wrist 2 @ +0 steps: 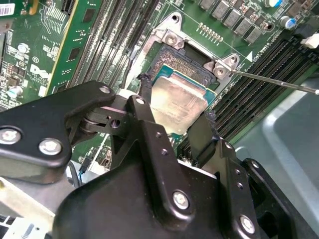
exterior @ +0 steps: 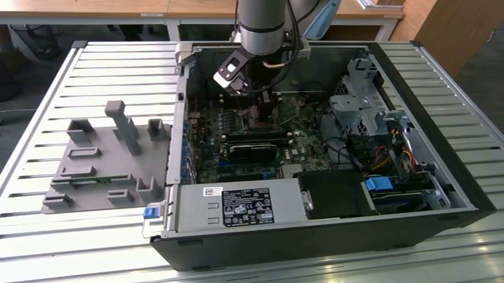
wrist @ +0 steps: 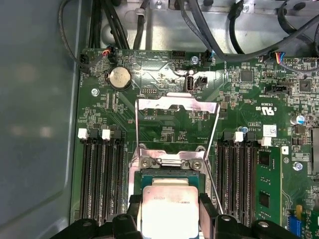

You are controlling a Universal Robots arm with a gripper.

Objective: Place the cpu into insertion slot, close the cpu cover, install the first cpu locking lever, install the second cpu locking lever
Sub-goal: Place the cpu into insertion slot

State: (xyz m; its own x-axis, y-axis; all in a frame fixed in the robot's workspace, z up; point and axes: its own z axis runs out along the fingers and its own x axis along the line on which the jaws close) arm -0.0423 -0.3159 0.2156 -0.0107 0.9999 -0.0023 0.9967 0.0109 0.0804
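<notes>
In both wrist views my gripper [wrist 2: 174, 113] [wrist: 169, 211] is shut on the cpu [wrist 2: 178, 99] [wrist: 167, 206], one black finger against each of two opposite edges. The chip's silvery top faces up. It sits over the insertion slot [wrist 2: 185, 60] [wrist: 172, 174], whose dark recess shows past the chip's far edge; I cannot tell whether the chip is seated. The cpu cover [wrist: 177, 105] is swung open and stands back behind the socket. A thin locking lever [wrist 2: 274, 79] [wrist: 215, 134] sticks out beside the socket, released. In the exterior view the arm [exterior: 264, 35] reaches down into the open computer case.
Long black memory slots [wrist: 102, 174] [wrist: 239, 174] flank the socket on both sides. Cables [wrist: 224, 30] hang along the case wall behind the board. In the exterior view, a power supply [exterior: 240, 206] and a drive cage [exterior: 366, 112] crowd the case, and a grey fixture [exterior: 102, 159] lies on the slatted table at that view's left.
</notes>
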